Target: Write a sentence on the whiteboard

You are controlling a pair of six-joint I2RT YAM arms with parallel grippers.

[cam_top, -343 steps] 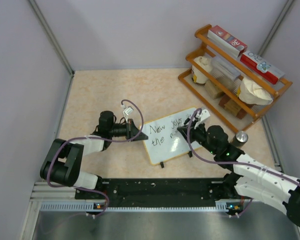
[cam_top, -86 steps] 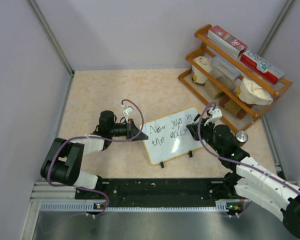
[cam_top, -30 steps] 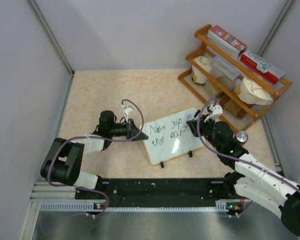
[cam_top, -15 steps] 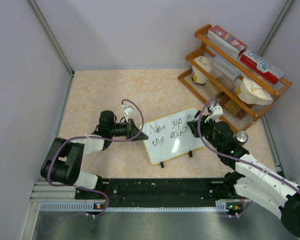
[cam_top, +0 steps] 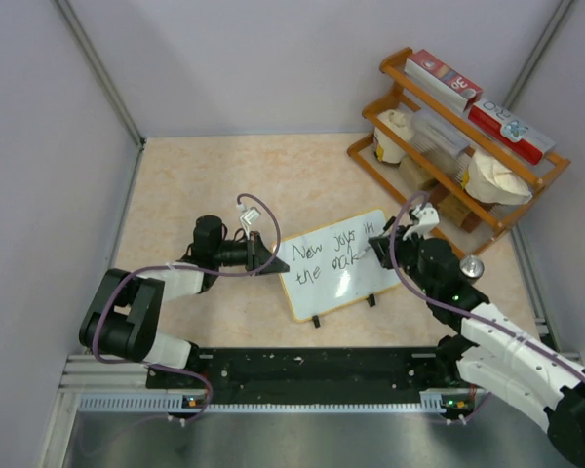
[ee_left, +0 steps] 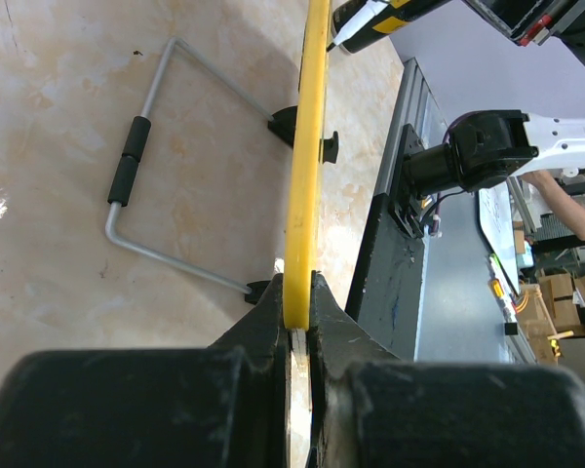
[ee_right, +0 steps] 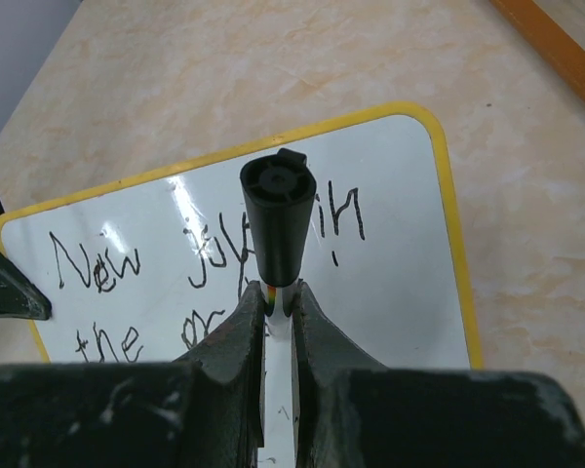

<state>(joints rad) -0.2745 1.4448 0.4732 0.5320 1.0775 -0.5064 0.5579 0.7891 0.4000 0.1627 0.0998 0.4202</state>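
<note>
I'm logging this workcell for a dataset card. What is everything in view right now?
whiteboard: one, white with yellow edge, mid-table, handwriting on it
marker: one, black and white, above the whiteboard
wire stand: one, grey metal with black sleeves, behind the whiteboard
rack: one, orange wood, table's far right corner
boxes: two, red and white, rack's top shelf
cream rounded items: two, rack's lower shelves
table: one, beige marbled, under everything
left gripper: one, black, shut on the whiteboard's edge
right gripper: one, black, shut on the marker
</note>
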